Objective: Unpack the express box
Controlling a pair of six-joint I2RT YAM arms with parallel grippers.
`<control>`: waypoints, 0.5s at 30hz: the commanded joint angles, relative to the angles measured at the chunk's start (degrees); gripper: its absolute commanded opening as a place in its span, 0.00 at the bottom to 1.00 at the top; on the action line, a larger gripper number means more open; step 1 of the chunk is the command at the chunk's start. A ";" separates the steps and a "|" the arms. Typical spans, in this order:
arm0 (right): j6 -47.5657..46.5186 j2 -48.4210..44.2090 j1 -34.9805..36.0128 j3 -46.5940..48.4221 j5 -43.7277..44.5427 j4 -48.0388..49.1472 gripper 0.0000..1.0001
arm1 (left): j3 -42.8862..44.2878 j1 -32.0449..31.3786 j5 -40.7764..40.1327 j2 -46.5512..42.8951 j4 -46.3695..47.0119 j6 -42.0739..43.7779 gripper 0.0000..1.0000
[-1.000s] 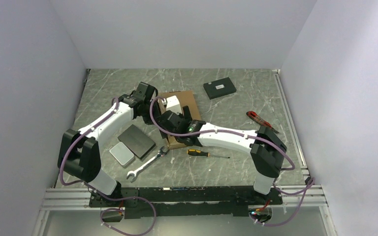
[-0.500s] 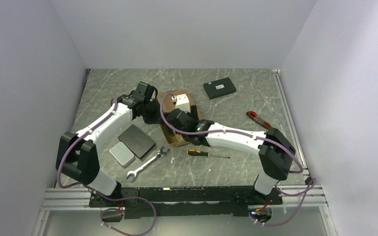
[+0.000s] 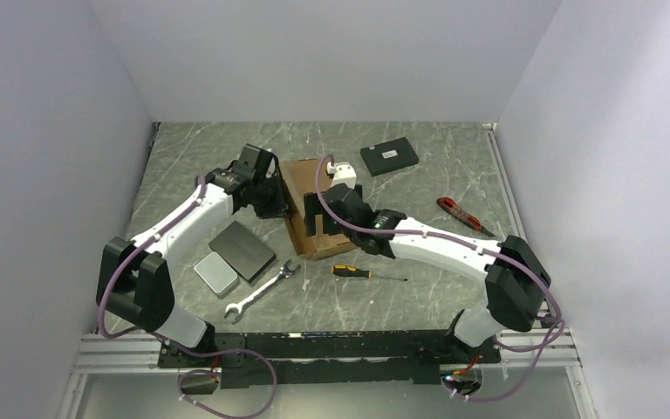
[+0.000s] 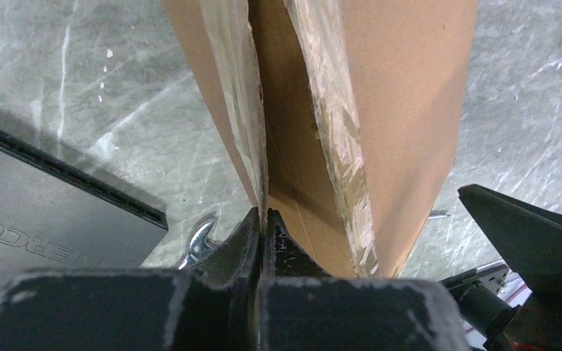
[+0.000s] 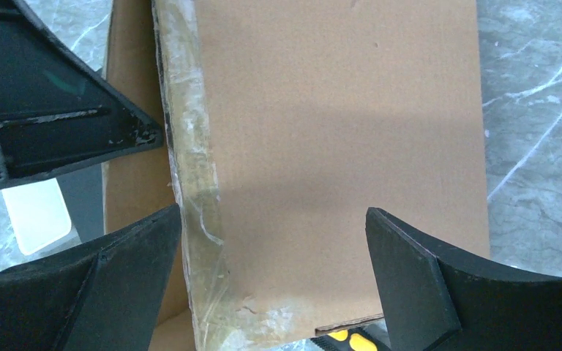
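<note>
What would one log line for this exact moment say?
task: unpack express box | left gripper: shut on its taped flap edge | right gripper: open, spread over the lid | contents: not visible

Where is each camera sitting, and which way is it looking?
Top camera: high above and behind the arms, looking down at the table. Both whole arms show, meeting at the express box.
Left wrist camera: on the left arm's wrist, looking along the left pincer, which is shut on a flap of the box.
Right wrist camera: on the right arm's wrist, looking down at the box lid. The right pincer is open at the bottom.
Shared: all three views see the box.
</note>
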 commanded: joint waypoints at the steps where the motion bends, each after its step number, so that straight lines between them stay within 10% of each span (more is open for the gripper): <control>1: -1.20 -1.73 -0.95 2.27 -4.21 0.21 1.00 | 2.82 0.60 -1.05 2.16 2.35 1.23 0.00; 15: -1.25 0.18 -7.44 0.94 -10.13 2.70 1.00 | -2.18 10.61 8.03 3.84 6.09 1.20 0.65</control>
